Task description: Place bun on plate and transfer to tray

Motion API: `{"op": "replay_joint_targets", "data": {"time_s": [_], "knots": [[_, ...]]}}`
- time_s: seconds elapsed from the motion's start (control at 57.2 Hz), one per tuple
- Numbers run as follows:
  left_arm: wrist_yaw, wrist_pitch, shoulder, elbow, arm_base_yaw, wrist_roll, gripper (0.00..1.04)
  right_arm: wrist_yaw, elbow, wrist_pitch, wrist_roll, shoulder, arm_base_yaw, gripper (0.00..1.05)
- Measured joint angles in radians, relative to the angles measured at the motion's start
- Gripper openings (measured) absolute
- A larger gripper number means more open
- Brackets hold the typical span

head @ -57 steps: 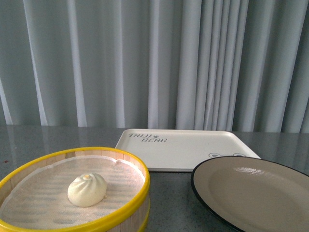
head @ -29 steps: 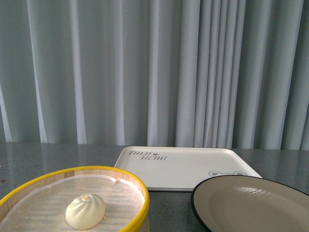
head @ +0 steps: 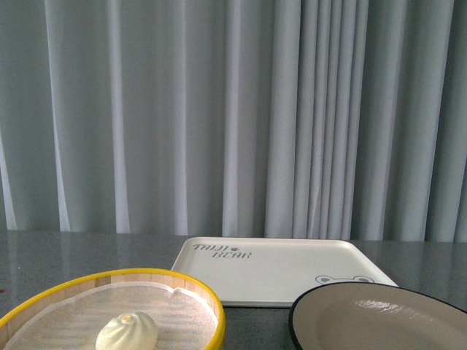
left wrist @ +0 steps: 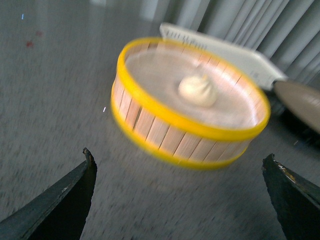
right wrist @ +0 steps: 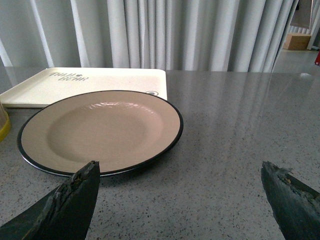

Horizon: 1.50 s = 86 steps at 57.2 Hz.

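Observation:
The cream-white pleated bun (head: pixel 127 332) lies inside the yellow-rimmed bamboo steamer basket (head: pixel 182 288) at the front left; it also shows in the left wrist view (left wrist: pixel 198 89). The beige plate with a black rim (head: pixel 379 321) sits at the front right, empty; in the right wrist view (right wrist: pixel 100 130) it lies just ahead of the jaws. The white tray (head: pixel 281 270) lies behind both, empty. My left gripper (left wrist: pixel 180 172) is open, short of the basket (left wrist: pixel 165 132). My right gripper (right wrist: pixel 180 172) is open above bare table beside the plate. Neither arm shows in the front view.
Grey curtains hang along the back of the grey speckled table (right wrist: pixel 240 115). The tray (right wrist: pixel 80 82) lies beyond the plate in the right wrist view. A cardboard box (right wrist: pixel 299 40) stands far off at the edge.
The front view has tilted upward: basket, bun, plate and tray all sit lower in the picture than a second ago. Nothing on the table has moved.

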Motion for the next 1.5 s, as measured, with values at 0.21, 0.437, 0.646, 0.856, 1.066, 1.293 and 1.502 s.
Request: {"op": "replay_joint_targets", "data": {"time_s": [0.21,0.437,0.646,0.856,1.066,1.293,1.502], "knots": [[0.039,0.319,0.340,0.164,-0.080,0.093,0.98,0.000,0.000,0.000,0.000,0.000,0.000,0.96],[0.030,0.390,0.796,0.423,-0.155,0.251,0.98,0.000,0.000,0.000,0.000,0.000,0.000,0.96],[-0.035,0.229,1.055,0.636,-0.240,0.434,0.98,0.000,0.000,0.000,0.000,0.000,0.000,0.96],[-0.179,0.003,1.235,0.834,-0.321,0.505,0.98,0.000,0.000,0.000,0.000,0.000,0.000,0.96],[-0.219,-0.212,1.372,1.015,-0.346,0.418,0.98,0.000,0.000,0.000,0.000,0.000,0.000,0.96],[-0.241,-0.252,1.467,1.094,-0.340,0.359,0.98,0.000,0.000,0.000,0.000,0.000,0.000,0.96],[-0.248,-0.253,1.507,1.111,-0.332,0.340,0.98,0.000,0.000,0.000,0.000,0.000,0.000,0.96]]}}
